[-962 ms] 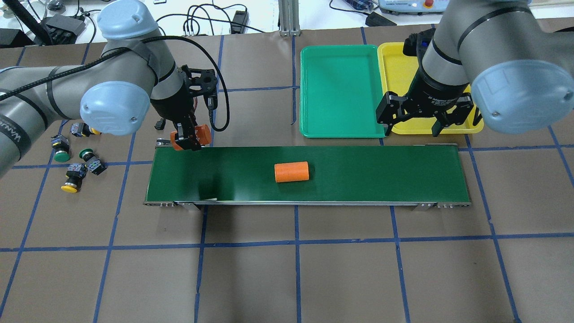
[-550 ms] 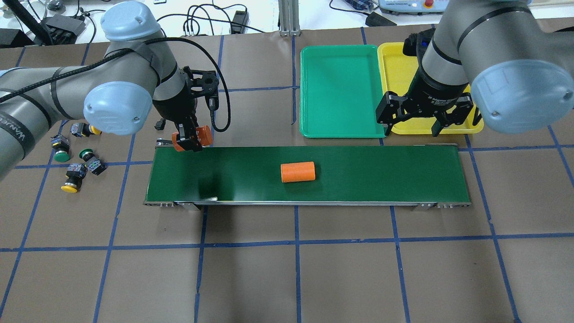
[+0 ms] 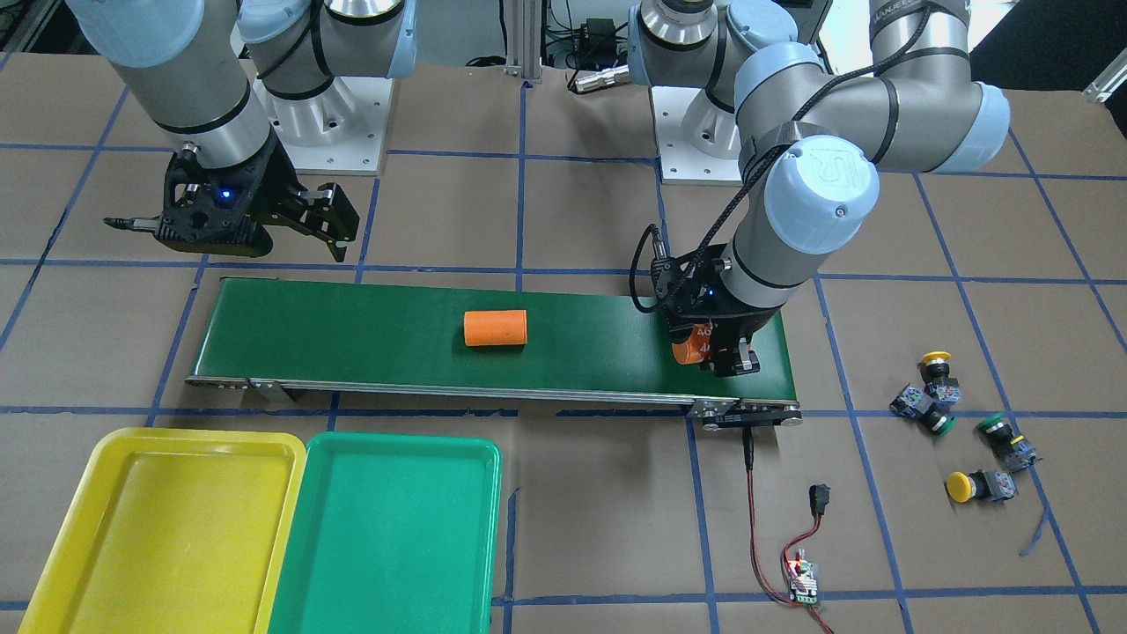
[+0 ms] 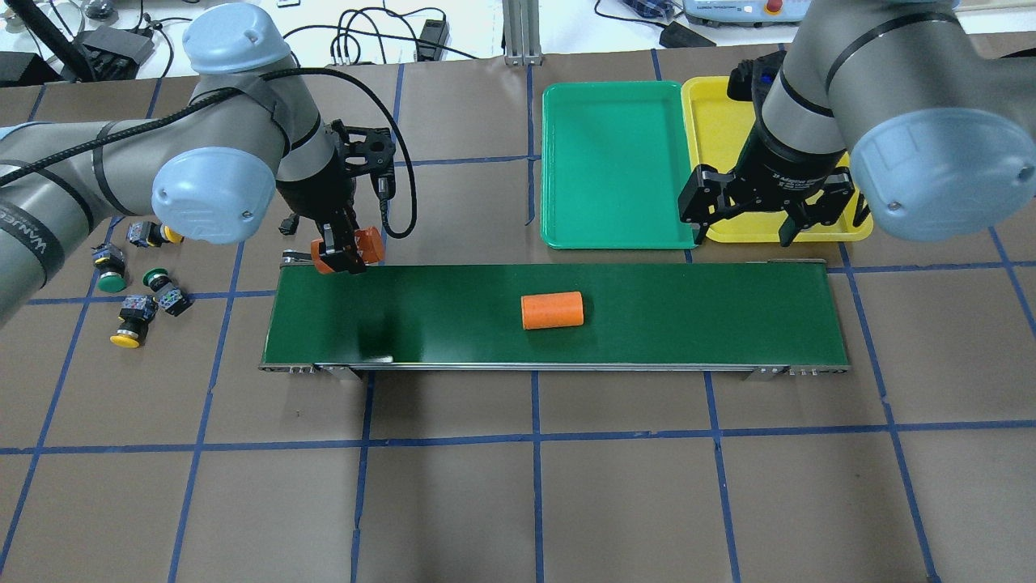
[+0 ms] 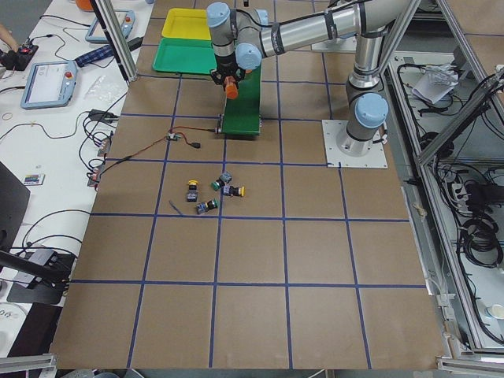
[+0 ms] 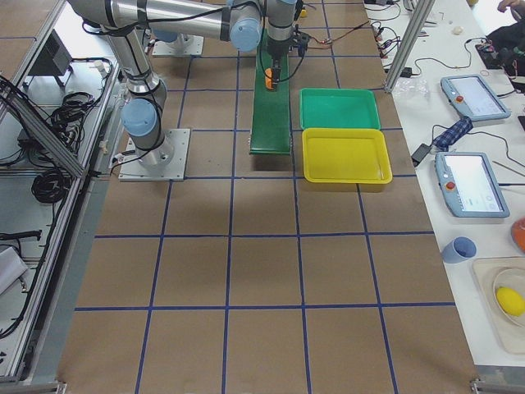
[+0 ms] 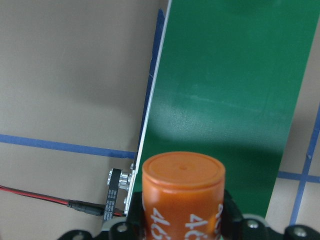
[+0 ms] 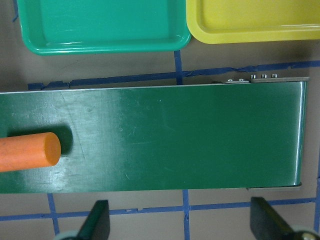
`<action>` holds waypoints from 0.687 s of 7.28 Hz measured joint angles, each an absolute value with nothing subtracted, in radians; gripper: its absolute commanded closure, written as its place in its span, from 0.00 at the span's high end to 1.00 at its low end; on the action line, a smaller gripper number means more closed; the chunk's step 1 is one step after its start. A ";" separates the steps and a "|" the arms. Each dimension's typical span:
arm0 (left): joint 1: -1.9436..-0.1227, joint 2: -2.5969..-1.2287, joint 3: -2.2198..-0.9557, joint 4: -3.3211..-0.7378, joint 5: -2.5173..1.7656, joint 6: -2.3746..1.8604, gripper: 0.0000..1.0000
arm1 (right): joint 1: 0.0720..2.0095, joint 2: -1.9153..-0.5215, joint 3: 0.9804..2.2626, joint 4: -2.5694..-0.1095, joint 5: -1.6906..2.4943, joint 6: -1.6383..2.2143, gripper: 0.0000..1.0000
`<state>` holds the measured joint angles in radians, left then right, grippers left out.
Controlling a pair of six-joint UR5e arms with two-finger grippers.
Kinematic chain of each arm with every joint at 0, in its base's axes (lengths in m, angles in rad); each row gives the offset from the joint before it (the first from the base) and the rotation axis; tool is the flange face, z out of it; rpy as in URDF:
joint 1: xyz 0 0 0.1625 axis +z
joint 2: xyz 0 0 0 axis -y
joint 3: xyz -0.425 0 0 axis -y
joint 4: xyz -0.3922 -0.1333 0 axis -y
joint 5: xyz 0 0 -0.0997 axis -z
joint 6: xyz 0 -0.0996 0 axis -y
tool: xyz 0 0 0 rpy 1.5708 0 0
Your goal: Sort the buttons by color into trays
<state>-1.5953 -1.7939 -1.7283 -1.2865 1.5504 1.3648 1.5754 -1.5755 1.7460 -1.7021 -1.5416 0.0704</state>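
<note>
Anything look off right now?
Yes. The left gripper is shut on an orange cylinder at the conveyor belt's end, a second cylinder lies on the belt, yet the four buttons lie loose on the table and both trays are empty.

Two yellow-capped buttons (image 3: 961, 486) and two green-capped buttons (image 3: 940, 424) lie in a loose cluster on the table (image 3: 880, 546) at the robot's left end. They are near one another and seem tipped on their sides, though they are small in view. Well apart from them, the green tray (image 3: 387, 528) and yellow tray (image 3: 167, 519) sit flat side by side, long rims touching.
</note>
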 measured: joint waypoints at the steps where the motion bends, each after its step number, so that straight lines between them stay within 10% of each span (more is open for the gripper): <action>1: -1.595 -1.794 -1.728 -1.287 1.550 1.365 0.00 | 1.575 -1.575 1.746 -1.703 -1.542 0.070 1.00; 5: -1.596 -1.794 -1.739 -1.288 1.549 1.356 0.00 | 1.575 -1.574 1.747 -1.707 -1.542 0.069 1.00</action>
<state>-1.5960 -1.7940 -1.7391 -1.2885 1.5486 1.3557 1.5754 -1.5737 1.7471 -1.7072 -1.5416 0.0694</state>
